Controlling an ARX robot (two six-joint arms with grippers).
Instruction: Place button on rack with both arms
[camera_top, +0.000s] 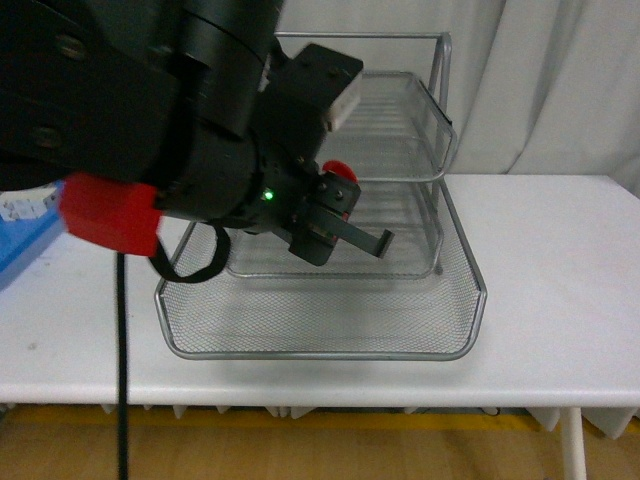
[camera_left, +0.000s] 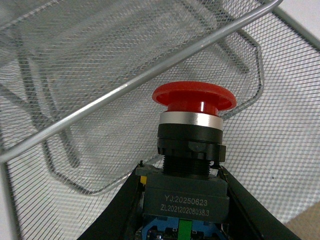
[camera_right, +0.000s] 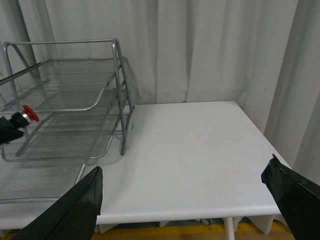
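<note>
Left tool front and centre, pinching the button. Only the red cap peeking out past the bulky black arm. Held in the air over the bottom tier of the rack, about level with the top tier's front edge, clear of the mesh. Rack on the white surface, sliver of blue tray at far left.

Over to the left wrist view: close-up now, button filling the shot, red mushroom cap, silver ring, black body with printed lettering. Clamped at the body by the left tool, black fingers tight on either side. Cap aimed into the rack, a rim wire running across just beside it.

On to the right wrist view: right tool spread wide, nothing between the fingers, hanging over the bare surface, well apart from the rack. Button tiny at far left, at the rack's open front. Pale curtain behind.
</note>
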